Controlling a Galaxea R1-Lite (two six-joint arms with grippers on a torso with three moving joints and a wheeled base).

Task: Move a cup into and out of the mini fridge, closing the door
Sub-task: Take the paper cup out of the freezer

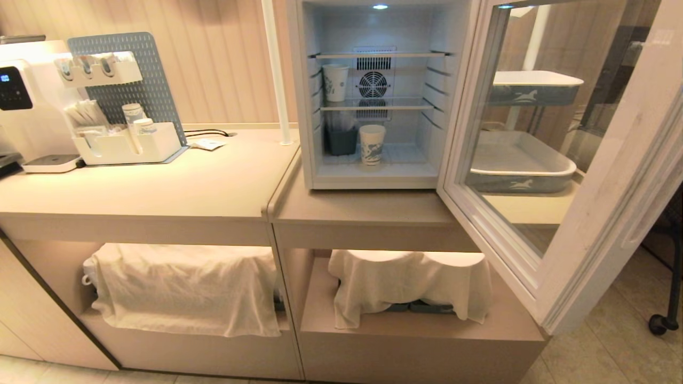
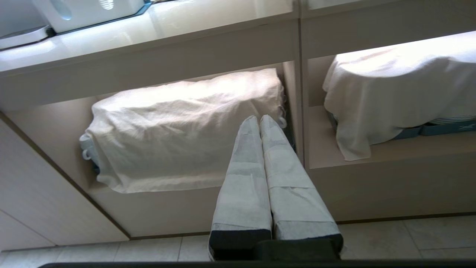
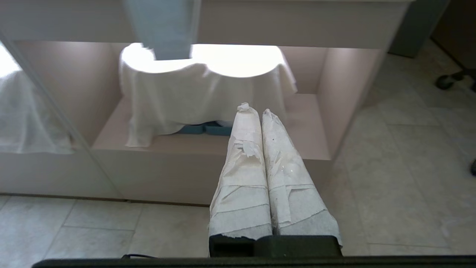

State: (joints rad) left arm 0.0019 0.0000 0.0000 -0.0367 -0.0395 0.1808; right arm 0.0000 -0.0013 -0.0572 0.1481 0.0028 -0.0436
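Beige counter [image 1: 160, 186] against ribbed wall [image 1: 224, 58]. Below, lit shelves [image 1: 416, 325] holding cloth-draped loads [image 1: 187, 288]. Pale tiled floor [image 1: 613, 341]. Coffee machine [image 1: 21, 106] and pegboard organiser [image 1: 122, 106] on counter, far left.

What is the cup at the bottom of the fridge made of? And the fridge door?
The cup looks like matte white paper: thin wall, rolled rim, blue print. The door seems a smooth light plastic frame around glass; the panel is see-through and shows trays behind it. The frame could also be painted metal.
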